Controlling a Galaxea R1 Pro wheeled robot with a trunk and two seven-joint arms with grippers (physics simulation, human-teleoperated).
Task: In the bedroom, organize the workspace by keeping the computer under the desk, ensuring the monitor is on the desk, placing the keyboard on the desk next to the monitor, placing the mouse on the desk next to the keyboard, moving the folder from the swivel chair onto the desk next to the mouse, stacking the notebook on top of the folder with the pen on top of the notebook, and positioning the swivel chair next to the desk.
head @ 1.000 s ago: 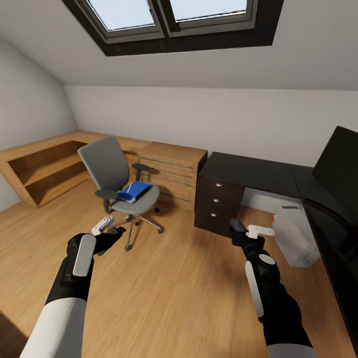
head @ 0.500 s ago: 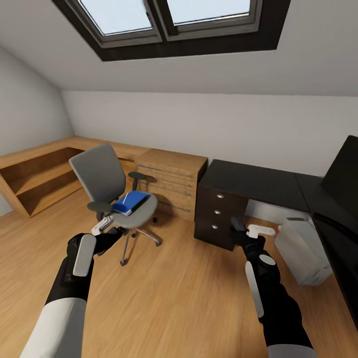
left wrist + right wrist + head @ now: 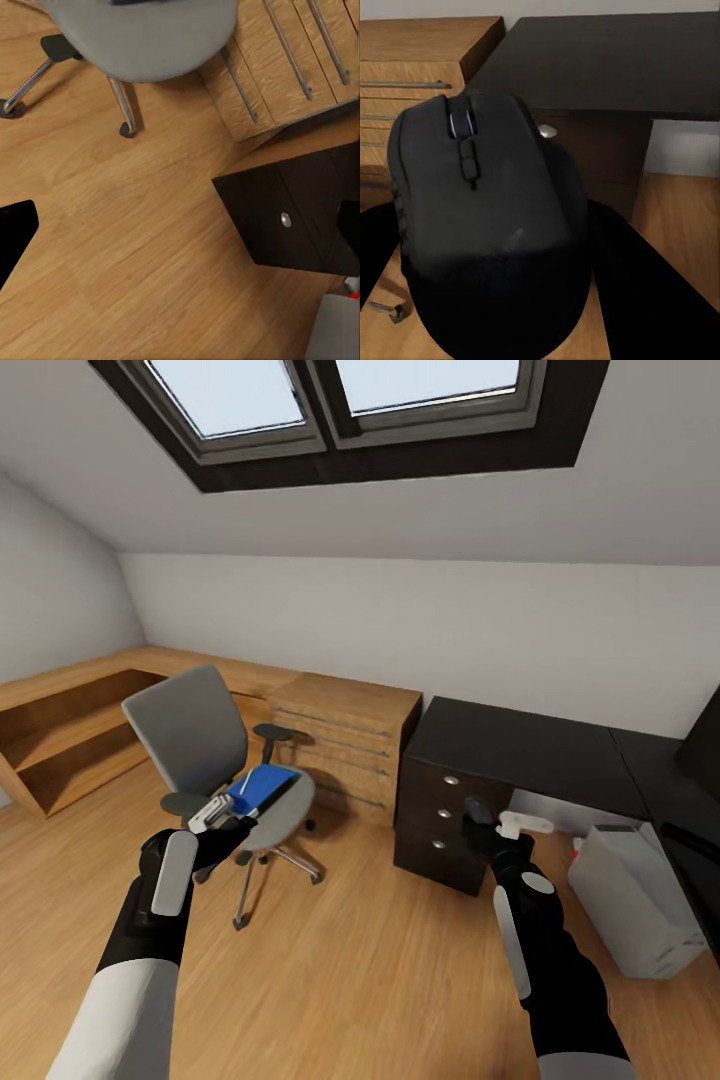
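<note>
The grey swivel chair (image 3: 190,735) stands on the wood floor left of centre, its seat (image 3: 142,37) close under my left arm. A blue folder (image 3: 260,788) lies on the seat, with a thin white line across it, possibly the pen. My left gripper (image 3: 215,815) hovers open just before the seat's front edge. My right gripper (image 3: 488,828) is shut on the dark mouse (image 3: 487,240), held in the air in front of the black desk (image 3: 520,745). The pale computer (image 3: 640,900) stands on the floor under the desk. A sliver of the black monitor (image 3: 708,745) shows at the far right.
A light-wood drawer unit (image 3: 345,745) stands between chair and desk, with a low wooden shelf (image 3: 60,730) along the left wall. The desk's black drawer block (image 3: 440,820) faces me. The ceiling slopes down from the skylight (image 3: 350,400). Open wood floor (image 3: 350,970) lies ahead.
The whole view has shifted: the camera has moved nearer to the chair and desk, so the monitor has slid almost out at the right. Both arms keep their pose, the mouse still held.
</note>
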